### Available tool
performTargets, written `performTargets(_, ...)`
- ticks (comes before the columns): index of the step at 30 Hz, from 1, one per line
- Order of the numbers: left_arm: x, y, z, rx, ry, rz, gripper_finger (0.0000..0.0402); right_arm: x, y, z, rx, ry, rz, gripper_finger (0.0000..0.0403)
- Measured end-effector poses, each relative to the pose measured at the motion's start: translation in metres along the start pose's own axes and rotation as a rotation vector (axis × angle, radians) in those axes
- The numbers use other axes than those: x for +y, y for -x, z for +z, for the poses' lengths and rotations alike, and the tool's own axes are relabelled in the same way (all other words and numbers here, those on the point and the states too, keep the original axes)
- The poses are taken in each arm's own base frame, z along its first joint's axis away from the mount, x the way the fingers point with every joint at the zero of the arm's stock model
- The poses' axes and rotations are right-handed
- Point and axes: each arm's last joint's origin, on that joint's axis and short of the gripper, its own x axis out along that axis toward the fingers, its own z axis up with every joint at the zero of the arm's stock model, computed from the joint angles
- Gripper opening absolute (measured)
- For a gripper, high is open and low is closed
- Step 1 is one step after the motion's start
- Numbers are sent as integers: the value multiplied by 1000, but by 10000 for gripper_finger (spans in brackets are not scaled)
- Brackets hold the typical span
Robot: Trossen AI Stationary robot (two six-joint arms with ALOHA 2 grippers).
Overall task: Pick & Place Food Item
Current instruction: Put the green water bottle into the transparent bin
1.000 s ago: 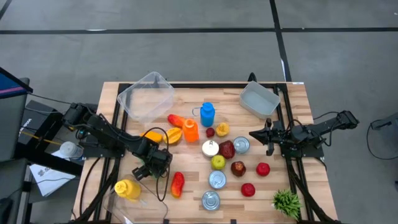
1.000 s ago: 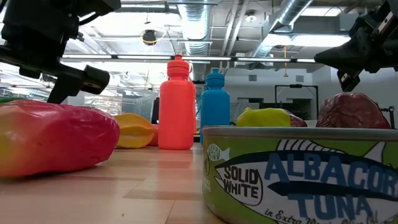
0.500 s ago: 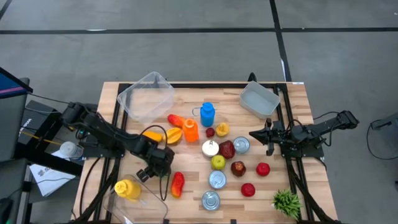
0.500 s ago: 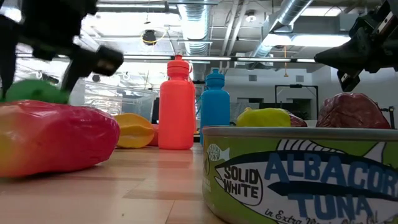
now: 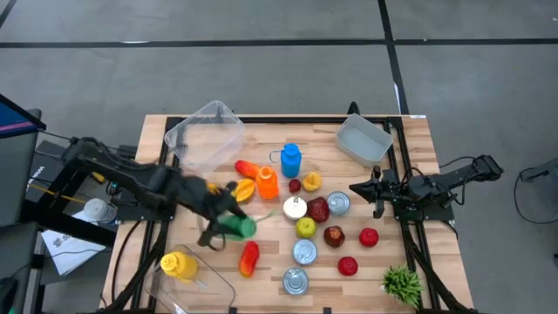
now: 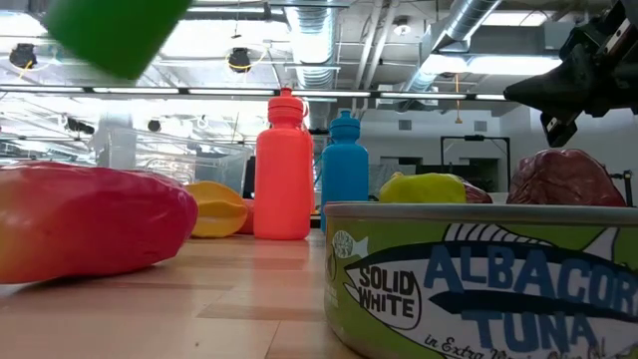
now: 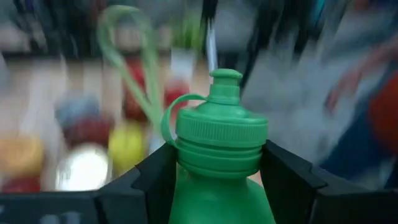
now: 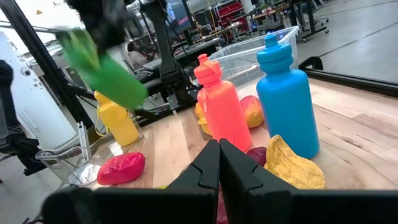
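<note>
1. Left gripper [image 7: 214, 180] came first for us: we saw its two dark fingers [image 7: 155, 180] clamped on the neck of a green squeeze bottle [image 5: 237, 227], carried in the air above the wooden table [image 5: 410, 139], near the orange bottle [image 5: 268, 184].
2. We found the right gripper [image 8: 219, 163] with its fingers pressed together and holding nothing, on the table's right side just beside a silver can [image 5: 338, 203].
3. We noted a large clear plastic tub [image 5: 204, 135] at the back left and a smaller clear container [image 5: 363, 139] at the back right.
4. We counted the blue bottle [image 5: 290, 160] beside the orange one, and a yellow bottle [image 5: 178, 264] at the front left.
5. We saw a red-and-yellow fruit [image 5: 248, 257] lying just in front of the held bottle, and a tuna can [image 6: 478, 279] nearest the low camera.
</note>
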Motion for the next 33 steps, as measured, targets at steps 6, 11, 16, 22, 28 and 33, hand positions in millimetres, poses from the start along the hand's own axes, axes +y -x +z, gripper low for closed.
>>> performTargets(6,-15,47,33,-356,61,-116,195,0,0,0,0,0,0,0)
performTargets(11,-34,59,40,-452,52,-231,188,0,0,0,0,0,0,0)
performTargets(16,-55,55,40,-481,-17,-371,195,0,0,0,0,0,0,0)
performTargets(22,-77,46,31,-436,-108,-501,193,0,0,0,0,0,0,0)
performTargets(28,-82,38,6,-475,-160,-659,198,0,0,0,0,0,0,0)
performTargets(33,-77,31,-27,-492,-146,-753,195,0,0,0,0,0,0,0)
